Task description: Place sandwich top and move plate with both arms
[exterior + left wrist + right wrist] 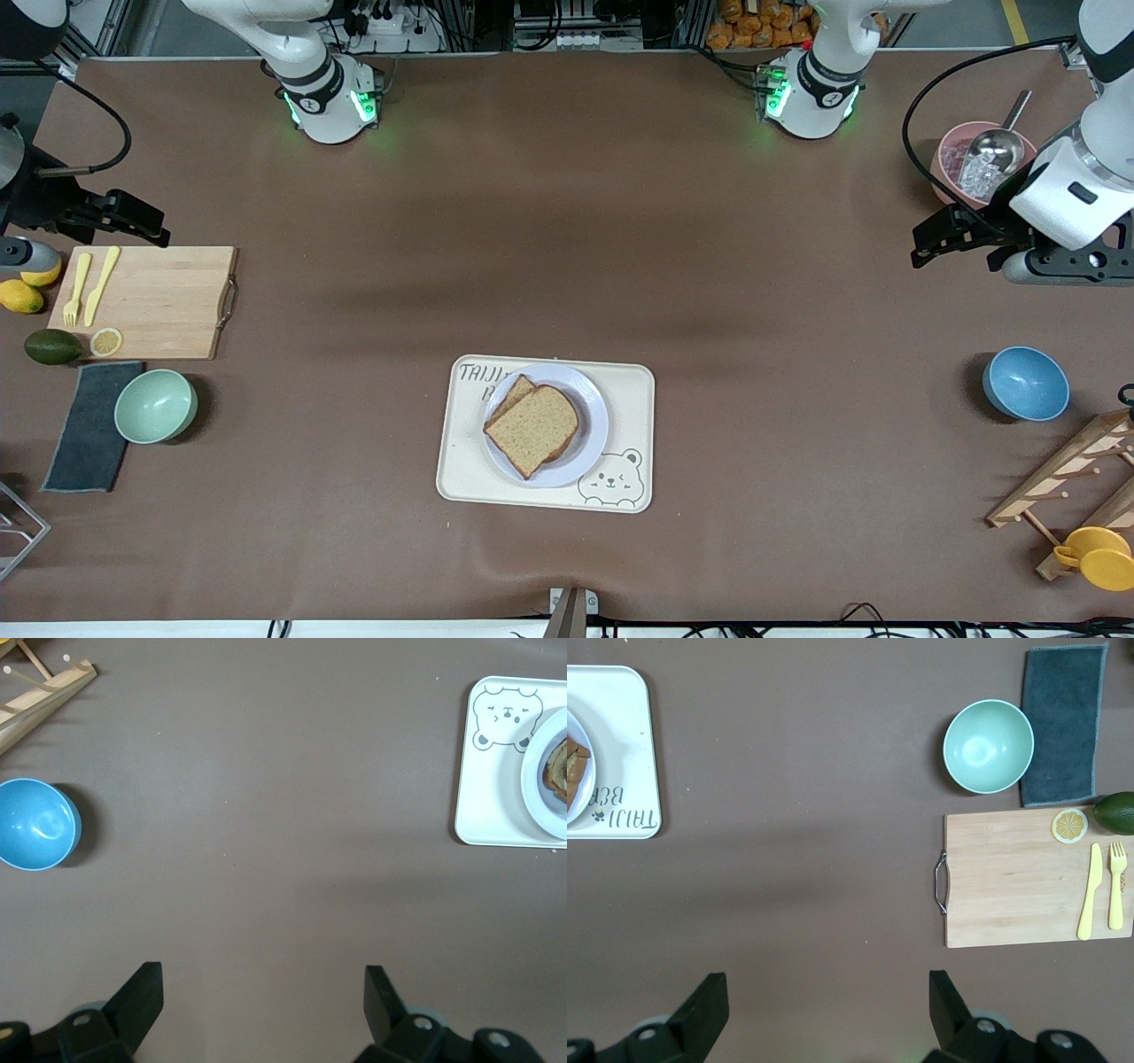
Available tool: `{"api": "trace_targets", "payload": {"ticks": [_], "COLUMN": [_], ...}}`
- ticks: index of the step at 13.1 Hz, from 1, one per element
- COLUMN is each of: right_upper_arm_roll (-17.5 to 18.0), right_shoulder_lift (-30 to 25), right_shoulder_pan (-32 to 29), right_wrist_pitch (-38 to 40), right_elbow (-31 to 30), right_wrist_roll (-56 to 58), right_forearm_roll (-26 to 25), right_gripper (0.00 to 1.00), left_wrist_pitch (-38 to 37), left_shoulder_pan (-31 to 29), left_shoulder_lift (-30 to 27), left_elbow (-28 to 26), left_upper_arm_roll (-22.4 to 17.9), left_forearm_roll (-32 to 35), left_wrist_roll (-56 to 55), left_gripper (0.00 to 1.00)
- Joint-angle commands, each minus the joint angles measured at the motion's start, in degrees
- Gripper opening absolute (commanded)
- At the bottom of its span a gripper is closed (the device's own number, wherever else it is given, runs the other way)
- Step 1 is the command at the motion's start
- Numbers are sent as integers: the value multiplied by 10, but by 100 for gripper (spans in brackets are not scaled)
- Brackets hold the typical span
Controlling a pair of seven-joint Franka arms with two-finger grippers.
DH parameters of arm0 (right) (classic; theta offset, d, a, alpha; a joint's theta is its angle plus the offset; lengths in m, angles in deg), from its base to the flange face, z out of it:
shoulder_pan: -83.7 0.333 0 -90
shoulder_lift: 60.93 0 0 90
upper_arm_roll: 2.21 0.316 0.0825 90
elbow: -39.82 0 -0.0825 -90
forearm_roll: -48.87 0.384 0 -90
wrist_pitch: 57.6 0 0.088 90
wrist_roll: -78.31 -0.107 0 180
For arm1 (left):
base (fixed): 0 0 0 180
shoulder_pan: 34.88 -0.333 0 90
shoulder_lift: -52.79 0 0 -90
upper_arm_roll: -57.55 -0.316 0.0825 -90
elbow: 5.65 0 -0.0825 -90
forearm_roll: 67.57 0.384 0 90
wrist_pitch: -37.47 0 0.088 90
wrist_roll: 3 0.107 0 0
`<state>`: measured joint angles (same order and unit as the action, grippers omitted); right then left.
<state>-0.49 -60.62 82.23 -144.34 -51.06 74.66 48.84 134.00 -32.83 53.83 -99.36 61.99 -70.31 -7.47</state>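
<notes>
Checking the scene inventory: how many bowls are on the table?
3: a mint green bowl beside the grey cloth, a blue bowl near the wooden rack, a pink bowl holding a metal scoop.

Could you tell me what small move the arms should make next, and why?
Probably none: keep both open grippers still where they are. The sandwich top already lies on the lower slice there, the plate sits on the bear tray, and the left gripper and right gripper wait at the table's ends.
</notes>
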Motion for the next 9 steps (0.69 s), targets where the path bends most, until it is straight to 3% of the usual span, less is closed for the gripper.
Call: {"api": "trace_targets", "payload": {"ticks": [1, 9], "right_upper_arm_roll": [-5, -5], "right_shoulder_lift": [-2, -2], "right_shoulder_pan": [3, 3], "right_wrist_pitch": [2, 5], "right_elbow": [0, 1], "right_wrist_roll": [8, 8], "right_forearm_roll": [10, 11], "right_gripper": [100, 100], "left_wrist_pitch": [-9, -4], "left_shoulder_pan": [-5, -6], "left_shoulder_lift": [3, 3], "left_elbow": [7, 12], "left_upper_arm_roll": [4, 5], "left_forearm_roll": [-2, -3], "left_wrist_roll": [9, 9], "left_gripper": [100, 100]}}
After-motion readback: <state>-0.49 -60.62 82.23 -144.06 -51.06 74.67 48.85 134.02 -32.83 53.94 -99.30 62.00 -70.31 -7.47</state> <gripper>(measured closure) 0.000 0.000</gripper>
